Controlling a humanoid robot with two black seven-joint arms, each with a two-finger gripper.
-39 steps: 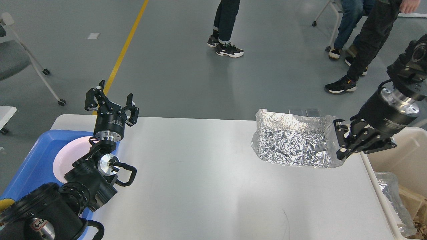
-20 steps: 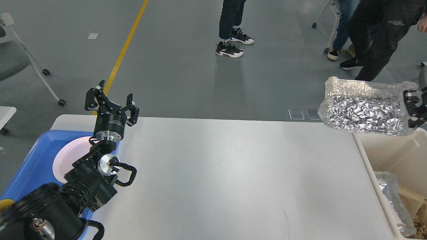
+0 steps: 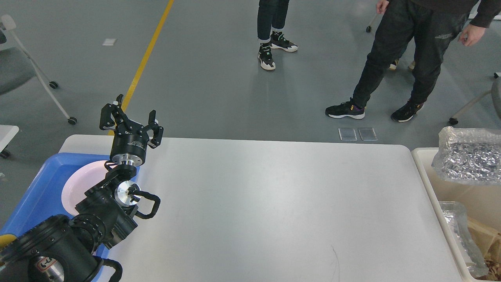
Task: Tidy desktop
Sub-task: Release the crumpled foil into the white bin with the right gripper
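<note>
The tabletop (image 3: 250,203) fills the lower middle of the frame: a wide, smooth white rectangle with rounded corners, its surface bare apart from a thin dark hairline mark near the lower right edge. At its left edge sits a blue tray (image 3: 37,192) holding a pale pink plate (image 3: 80,182). My left arm rises over that tray from the lower left corner, and my left claw (image 3: 131,119) stands upright in the upper left part of the frame with its fingers spread, pinching nothing.

Along the right edge of the tabletop stands a cream bin (image 3: 432,192). A crinkled foil bag (image 3: 467,160) in clear wrap sits over the bin's far end at the right edge of the frame, and more clear wrapping and brownish scraps lie lower down inside the bin.

Half a second ago my right claw held that foil bag up beyond the tabletop's far right corner; now the bag is lower, over the bin, and my right claw has left the frame. The person in black trousers (image 3: 399,58) has stepped closer, at the upper right. My left claw has not moved.
</note>
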